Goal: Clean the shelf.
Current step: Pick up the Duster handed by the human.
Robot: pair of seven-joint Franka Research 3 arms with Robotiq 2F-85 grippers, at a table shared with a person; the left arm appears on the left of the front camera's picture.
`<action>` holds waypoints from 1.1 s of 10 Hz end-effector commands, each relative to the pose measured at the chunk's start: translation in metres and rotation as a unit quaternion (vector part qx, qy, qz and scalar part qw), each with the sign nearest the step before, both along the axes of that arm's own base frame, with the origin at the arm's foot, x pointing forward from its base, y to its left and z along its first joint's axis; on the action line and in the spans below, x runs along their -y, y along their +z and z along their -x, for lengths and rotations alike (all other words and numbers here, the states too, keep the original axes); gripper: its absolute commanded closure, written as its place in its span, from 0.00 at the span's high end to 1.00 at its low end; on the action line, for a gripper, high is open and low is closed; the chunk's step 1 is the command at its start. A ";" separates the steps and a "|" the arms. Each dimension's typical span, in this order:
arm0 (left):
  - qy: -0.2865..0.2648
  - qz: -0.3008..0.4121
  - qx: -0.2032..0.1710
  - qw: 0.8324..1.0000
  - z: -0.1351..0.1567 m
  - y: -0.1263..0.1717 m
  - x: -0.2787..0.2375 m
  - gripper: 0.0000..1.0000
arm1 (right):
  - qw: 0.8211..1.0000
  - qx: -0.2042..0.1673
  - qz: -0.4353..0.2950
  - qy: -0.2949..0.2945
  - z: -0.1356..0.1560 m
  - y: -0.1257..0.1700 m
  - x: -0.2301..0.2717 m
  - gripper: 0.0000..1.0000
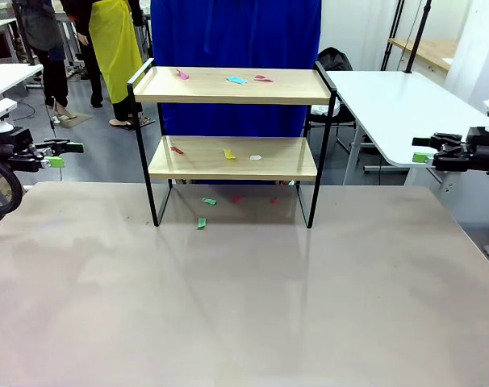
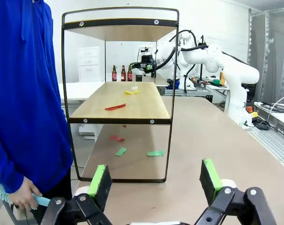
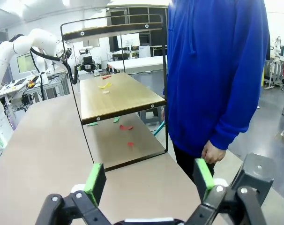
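Observation:
The shelf [image 1: 285,158] stands at the table's far middle, two wooden boards in a black frame. Small paper scraps lie on its top board [image 1: 237,80] and its lower board [image 1: 229,154], and more scraps [image 1: 209,201] rest on the table under it. My left gripper [image 1: 57,153] hovers open at the far left edge, well away from the shelf. Open as well, my right gripper [image 1: 426,153] hangs at the far right. In the left wrist view the open gripper [image 2: 154,180] faces the shelf [image 2: 118,105] end-on; the right gripper [image 3: 149,180] faces the shelf's other end [image 3: 118,98].
A person in a blue top [image 1: 236,32] stands behind the shelf, a hand [image 2: 22,197] holding a light blue tool. A white table [image 1: 398,105] stands at the back right. The wide tabletop [image 1: 244,306] lies bare in front of the shelf.

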State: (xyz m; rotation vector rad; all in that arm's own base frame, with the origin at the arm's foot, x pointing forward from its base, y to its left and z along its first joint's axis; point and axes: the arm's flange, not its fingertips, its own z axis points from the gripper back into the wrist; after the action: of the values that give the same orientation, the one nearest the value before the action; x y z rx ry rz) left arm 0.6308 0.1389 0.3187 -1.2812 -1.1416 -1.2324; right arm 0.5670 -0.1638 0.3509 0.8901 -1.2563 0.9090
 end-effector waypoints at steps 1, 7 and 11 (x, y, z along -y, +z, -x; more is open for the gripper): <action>0.001 0.026 0.017 1.000 0.013 0.008 0.004 1.00 | 1.000 -0.008 0.002 -0.010 0.000 0.009 0.000 1.00; 0.014 0.044 0.036 0.998 0.022 0.033 -0.001 1.00 | 1.000 0.000 -0.001 -0.011 0.008 0.041 -0.003 1.00; 0.001 0.038 0.026 0.999 0.013 0.031 -0.005 1.00 | 1.000 0.011 -0.007 -0.005 0.003 0.033 0.002 1.00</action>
State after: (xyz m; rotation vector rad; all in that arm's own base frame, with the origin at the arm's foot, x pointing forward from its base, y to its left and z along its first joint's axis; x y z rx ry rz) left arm 0.6171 0.1435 0.3477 -1.3051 -1.2375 -1.2263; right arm 0.5637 -0.1676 0.3814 0.8886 -1.2936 0.9038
